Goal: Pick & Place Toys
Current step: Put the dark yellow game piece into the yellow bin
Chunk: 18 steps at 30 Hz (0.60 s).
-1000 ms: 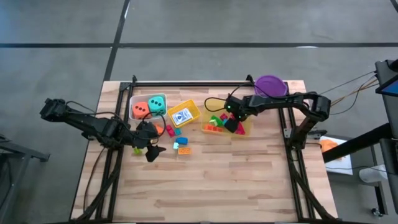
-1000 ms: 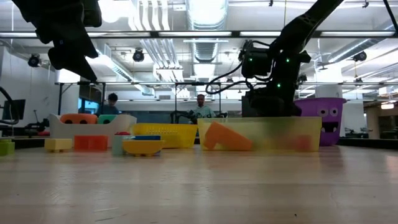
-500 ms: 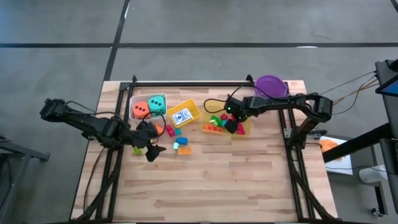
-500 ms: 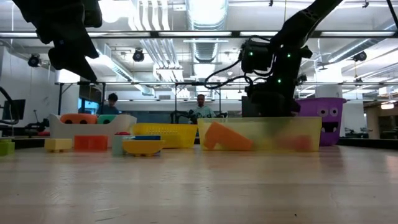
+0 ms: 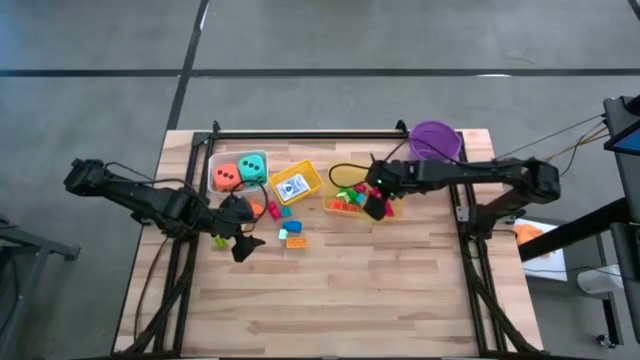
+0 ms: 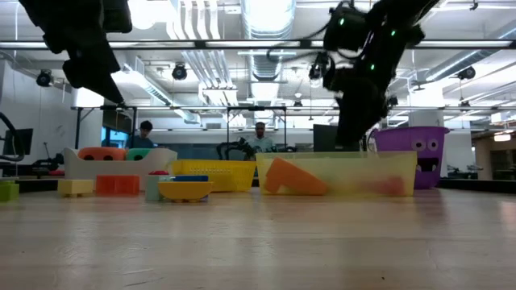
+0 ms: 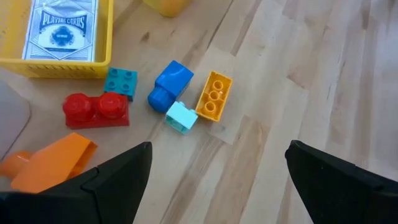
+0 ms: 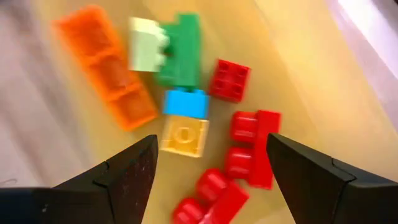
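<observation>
From where I stand, the wooden bench (image 5: 330,290) is bare at its near side. Farther in, the left end effector (image 5: 240,243) hangs above the bench with its fingers (image 7: 112,186) spread apart and nothing between them. Just beyond it loose bricks lie on the wood: a red brick (image 7: 96,110), a blue brick (image 7: 169,84), a yellow brick (image 7: 214,95) and an orange piece (image 7: 50,163). Past these, the small card box (image 5: 292,186) lies in a yellow bin (image 5: 308,172), and the orange die (image 5: 226,175) and teal die (image 5: 252,166) rest together in a clear bin (image 5: 214,160). Over to the right, the right end effector (image 5: 380,203) hovers above another bin (image 5: 395,210) of mixed bricks (image 8: 186,87), fingers apart and empty. A purple bucket (image 5: 436,138) stands at the far edge.
</observation>
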### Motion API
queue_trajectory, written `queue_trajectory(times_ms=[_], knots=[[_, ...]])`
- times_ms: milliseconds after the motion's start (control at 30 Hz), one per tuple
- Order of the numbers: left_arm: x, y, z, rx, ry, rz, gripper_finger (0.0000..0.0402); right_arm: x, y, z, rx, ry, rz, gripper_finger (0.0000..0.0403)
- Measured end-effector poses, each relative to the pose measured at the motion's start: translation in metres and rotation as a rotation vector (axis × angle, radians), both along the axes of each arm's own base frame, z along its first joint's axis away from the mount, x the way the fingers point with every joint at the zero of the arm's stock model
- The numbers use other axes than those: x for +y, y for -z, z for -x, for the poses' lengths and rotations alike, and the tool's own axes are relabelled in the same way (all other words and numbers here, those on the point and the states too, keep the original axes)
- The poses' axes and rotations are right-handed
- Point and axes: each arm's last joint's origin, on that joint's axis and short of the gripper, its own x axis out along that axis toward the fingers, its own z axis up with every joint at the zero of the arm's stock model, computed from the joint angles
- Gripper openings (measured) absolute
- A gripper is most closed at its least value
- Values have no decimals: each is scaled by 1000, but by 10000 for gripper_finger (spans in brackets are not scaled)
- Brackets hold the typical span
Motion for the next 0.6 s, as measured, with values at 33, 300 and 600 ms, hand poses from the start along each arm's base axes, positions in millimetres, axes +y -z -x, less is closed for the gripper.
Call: queue_trajectory(times_ms=[33,300,600], knots=[[0,0,-1,-7,2,1,368,6,-4,1,-17,-16,2,298],[-12,-1,-36,20,175,-93,368,47,-25,1,-144,-70,6,298],[-22,33,-84,218,393,-286,368,87,-22,-3,-179,-91,104,298]])
